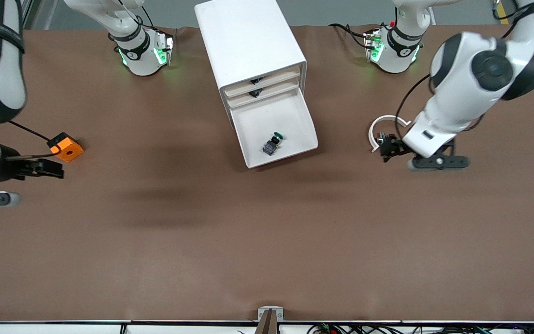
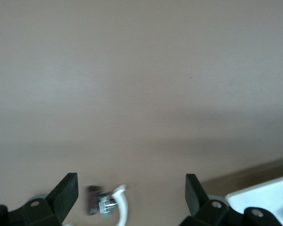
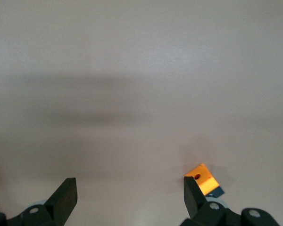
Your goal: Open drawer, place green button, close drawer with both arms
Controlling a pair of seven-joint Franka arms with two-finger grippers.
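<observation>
Small green-capped, black-bodied push-button (image 1: 272,144) lies in pulled-out white tray drawer (image 1: 295,116). Left gripper (image 1: 390,147) over white curved band (image 1: 378,127), right gripper (image 1: 47,168) beside orange cube (image 1: 66,147): fingers spread, empty. Drawer likely light, rigid; push front edge.

Button (image 1: 272,144) in open drawer (image 1: 295,121) — both grippers apart, over table (image 1: 267,241).

Front camera high, facing arms; wrist cameras well above table (image 1: 202,241).
</observation>
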